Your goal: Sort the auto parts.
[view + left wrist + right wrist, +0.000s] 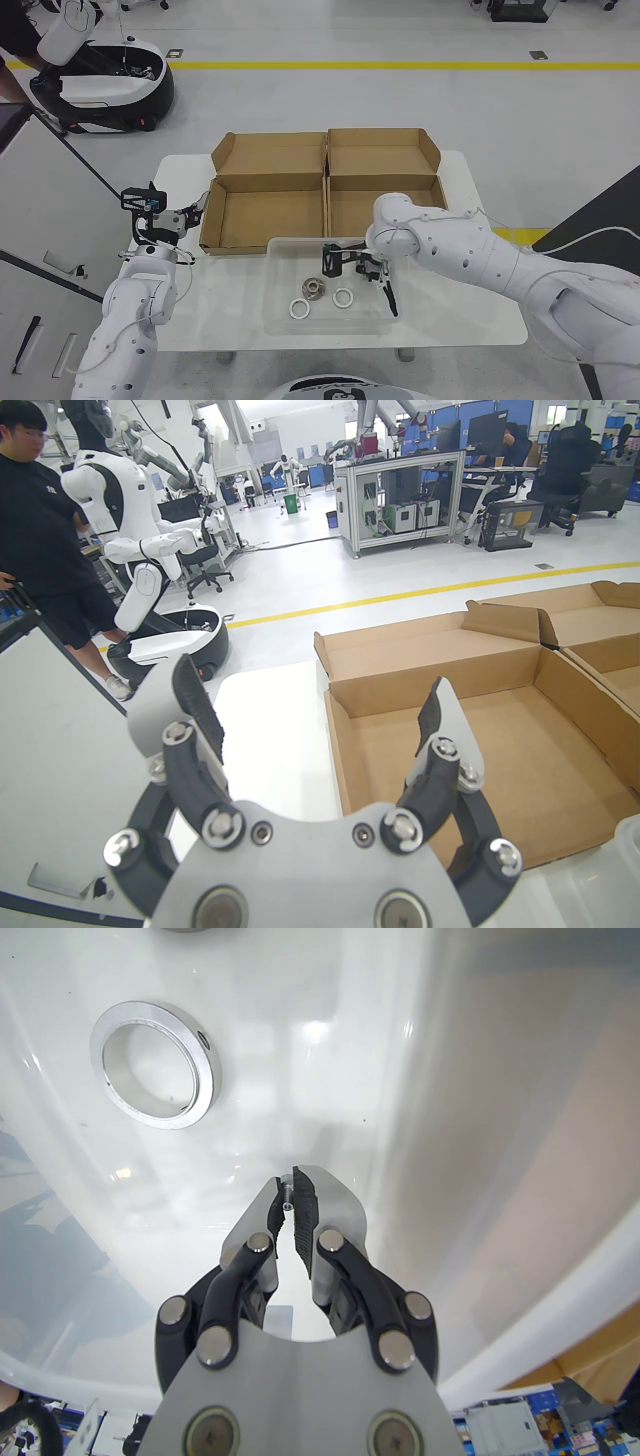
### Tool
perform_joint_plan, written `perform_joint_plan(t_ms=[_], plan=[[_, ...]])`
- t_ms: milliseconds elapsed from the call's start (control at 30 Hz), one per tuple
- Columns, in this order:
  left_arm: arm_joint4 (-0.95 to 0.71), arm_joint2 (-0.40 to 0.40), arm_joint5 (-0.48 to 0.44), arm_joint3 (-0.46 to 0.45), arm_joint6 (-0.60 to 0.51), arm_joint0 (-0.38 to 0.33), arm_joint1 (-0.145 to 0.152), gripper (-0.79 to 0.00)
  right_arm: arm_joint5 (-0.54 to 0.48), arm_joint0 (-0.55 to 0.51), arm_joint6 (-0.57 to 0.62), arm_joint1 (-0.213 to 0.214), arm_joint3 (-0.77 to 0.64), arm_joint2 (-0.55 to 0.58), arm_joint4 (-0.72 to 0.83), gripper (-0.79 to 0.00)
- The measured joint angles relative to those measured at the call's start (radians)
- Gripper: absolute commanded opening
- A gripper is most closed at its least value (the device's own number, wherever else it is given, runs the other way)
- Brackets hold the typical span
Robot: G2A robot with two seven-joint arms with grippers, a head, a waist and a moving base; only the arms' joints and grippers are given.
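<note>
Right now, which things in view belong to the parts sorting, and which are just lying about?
Job:
small screw in the right gripper
two metal rings
gear-like part
clear bin
two cardboard boxes
left gripper, open

Lying about:
white wheeled robot on the floor
office chairs
yellow floor line

On the white table (200, 300), two open brown cardboard boxes, one on the left (262, 215) and one on the right (350, 210), sit side by side. Just in front is a clear plastic bin (290, 243) holding two pale metal rings (299, 309) (343, 297) and a grey metal hub (314, 288). The right gripper (390, 300) hangs inside the bin beside the nearer ring, while the left gripper (195, 212) hovers at the left box's outer wall.
</note>
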Motion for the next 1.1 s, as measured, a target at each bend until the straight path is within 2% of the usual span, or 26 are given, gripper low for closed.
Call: perform_joint_plan(t_ms=[600,833,1100], plan=[[0.000,0.000,0.000,0.000,0.000,0.000,0.000,0.000,-0.004,0.096,-0.005,0.048,-0.083,0.000,0.130,-0.785],[0.000,0.000,0.000,0.000,0.000,0.000,0.000,0.000,-0.057,0.191,-0.057,0.105,-0.121,0.000,0.272,-0.785],[0.000,0.000,0.000,0.000,0.000,0.000,0.000,0.000,-0.177,0.293,-0.177,0.207,-0.084,0.000,0.438,-0.785]])
